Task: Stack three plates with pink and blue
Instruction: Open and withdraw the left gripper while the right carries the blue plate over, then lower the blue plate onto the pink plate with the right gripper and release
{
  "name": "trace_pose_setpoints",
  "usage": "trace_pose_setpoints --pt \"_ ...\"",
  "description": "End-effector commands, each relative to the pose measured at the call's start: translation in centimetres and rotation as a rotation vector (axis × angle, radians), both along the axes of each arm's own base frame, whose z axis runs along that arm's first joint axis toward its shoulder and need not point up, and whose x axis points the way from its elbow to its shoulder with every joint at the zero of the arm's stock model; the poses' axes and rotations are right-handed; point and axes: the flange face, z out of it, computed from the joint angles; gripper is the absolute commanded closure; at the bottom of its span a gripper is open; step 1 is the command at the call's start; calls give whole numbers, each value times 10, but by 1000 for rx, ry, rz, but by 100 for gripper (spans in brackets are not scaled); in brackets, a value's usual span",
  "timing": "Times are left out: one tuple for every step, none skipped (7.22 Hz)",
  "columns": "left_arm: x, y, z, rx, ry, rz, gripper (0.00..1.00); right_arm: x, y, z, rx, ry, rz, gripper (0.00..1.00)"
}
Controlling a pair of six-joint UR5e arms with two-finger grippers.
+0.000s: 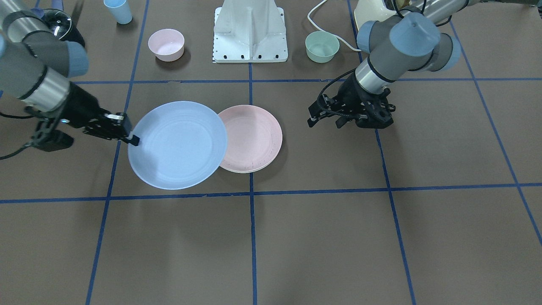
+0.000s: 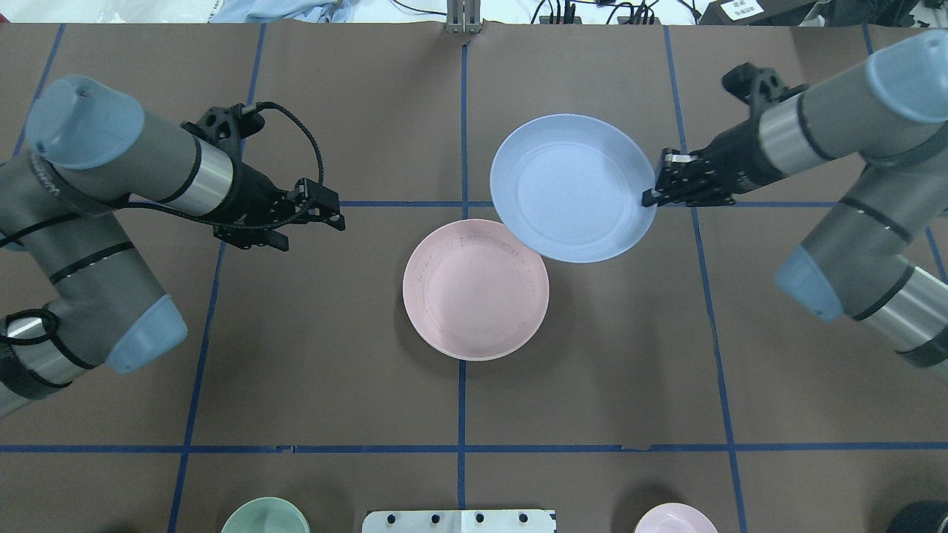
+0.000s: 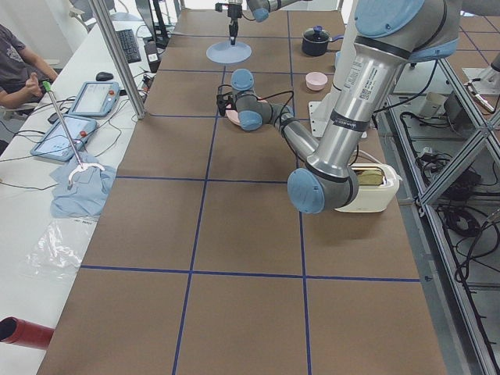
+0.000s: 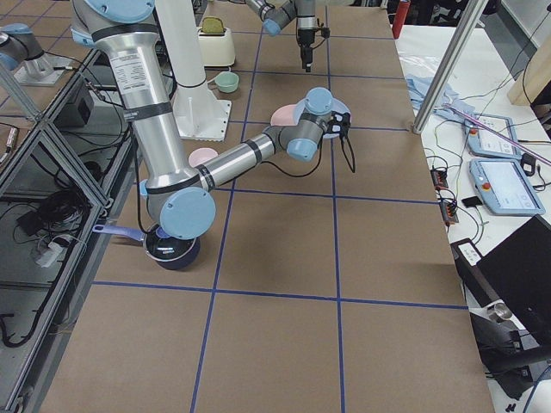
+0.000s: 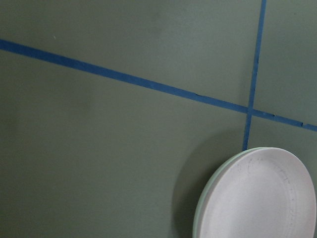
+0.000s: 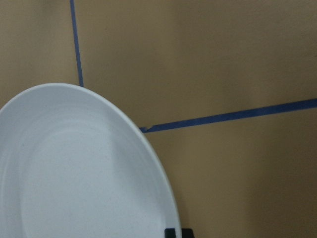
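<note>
Two of the three are already together: the pale pink round shallow plastic plate (image 1: 254, 135) sits squarely on the cream round shallow plate (image 1: 245, 171), of which only a thin rim shows beneath it.

The light blue round shallow plastic plate (image 1: 178, 146) is the one left. The right arm's fingers (image 1: 133, 140) pinch it by the rim, and it stretches away from them toward the stack. It looks lifted off the brown table (image 1: 338, 237), and its far edge overlaps the near edge of the pink plate. I judge that it must travel farther from those fingers to centre over the pink plate, then be lowered and let go.

The left arm's fingers (image 2: 326, 207) look parted and hold nothing. The stack lies well apart from them, out past their tips.

All three plates are bare inside. The small pink bowl (image 1: 166, 42) and the small mint-green bowl (image 1: 322, 45), both far behind the fingers near the robot's base, look empty.
</note>
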Motion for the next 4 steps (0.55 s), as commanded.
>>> trace_pose_setpoints --pt "-50 3 38 34 -45 -7 0 -96 41 -29 1 47 -8 100" --pt "-61 2 44 45 -53 -14 0 -124 50 -42 -4 91 -9 100" --pt "-65 5 46 44 -56 -15 0 -138 56 -39 -5 110 -10 100" --pt "-64 5 48 41 -58 -14 0 -142 60 -38 -7 114 -18 100"
